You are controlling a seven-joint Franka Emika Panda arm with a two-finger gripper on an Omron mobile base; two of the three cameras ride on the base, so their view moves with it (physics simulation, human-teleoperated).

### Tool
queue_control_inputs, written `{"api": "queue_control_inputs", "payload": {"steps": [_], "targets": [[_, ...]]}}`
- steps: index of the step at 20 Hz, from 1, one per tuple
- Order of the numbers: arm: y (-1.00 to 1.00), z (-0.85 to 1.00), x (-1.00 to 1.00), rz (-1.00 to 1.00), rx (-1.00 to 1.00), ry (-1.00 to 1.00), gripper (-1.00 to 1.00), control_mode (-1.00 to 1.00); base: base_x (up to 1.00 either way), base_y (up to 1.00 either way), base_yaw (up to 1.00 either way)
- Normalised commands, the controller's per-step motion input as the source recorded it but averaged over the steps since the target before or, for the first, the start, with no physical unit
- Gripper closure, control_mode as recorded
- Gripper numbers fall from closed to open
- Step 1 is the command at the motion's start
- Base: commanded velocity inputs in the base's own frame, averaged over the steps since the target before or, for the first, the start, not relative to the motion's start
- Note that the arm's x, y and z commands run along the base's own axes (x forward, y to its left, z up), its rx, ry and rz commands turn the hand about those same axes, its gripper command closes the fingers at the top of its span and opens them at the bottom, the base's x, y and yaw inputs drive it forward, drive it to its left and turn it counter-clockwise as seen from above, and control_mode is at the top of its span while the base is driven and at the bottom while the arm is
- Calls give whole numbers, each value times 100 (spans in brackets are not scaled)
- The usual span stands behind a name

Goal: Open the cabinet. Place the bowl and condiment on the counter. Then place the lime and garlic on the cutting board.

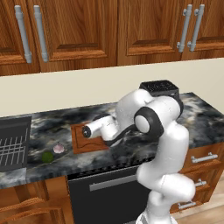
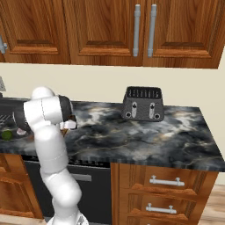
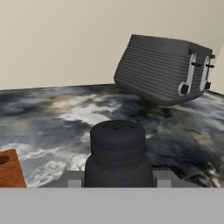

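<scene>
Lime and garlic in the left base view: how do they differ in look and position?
The lime is dark green; the garlic is whitish-pink. The lime lies nearer the front edge of the counter; the garlic lies further back, closer to the cutting board. Both are small, rounded, similar in size, and rest on the counter left of the board, not on it.

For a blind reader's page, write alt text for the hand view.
A small black condiment bottle with a ribbed cap stands close up between the fingertips of the gripper, above the marbled counter. A dark grey toaster stands behind against the beige wall, and a cutting board corner shows at left.
</scene>
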Motion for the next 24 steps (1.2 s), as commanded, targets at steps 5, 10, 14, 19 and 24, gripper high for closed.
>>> {"api": "queue_control_inputs", "payload": {"steps": [5, 10, 14, 19, 24], "targets": [[-1, -46, -1, -7, 13, -13, 100, -100, 0, 0, 0], [-10, -44, -4, -7, 15, -13, 100, -100, 0, 0, 0], [-18, -42, -8, -7, 16, -16, 100, -100, 0, 0, 0], [-19, -35, -10, -8, 17, -16, -100, -100, 0, 0, 0], [-25, -35, -21, -7, 15, -16, -100, -100, 0, 0, 0]]}}
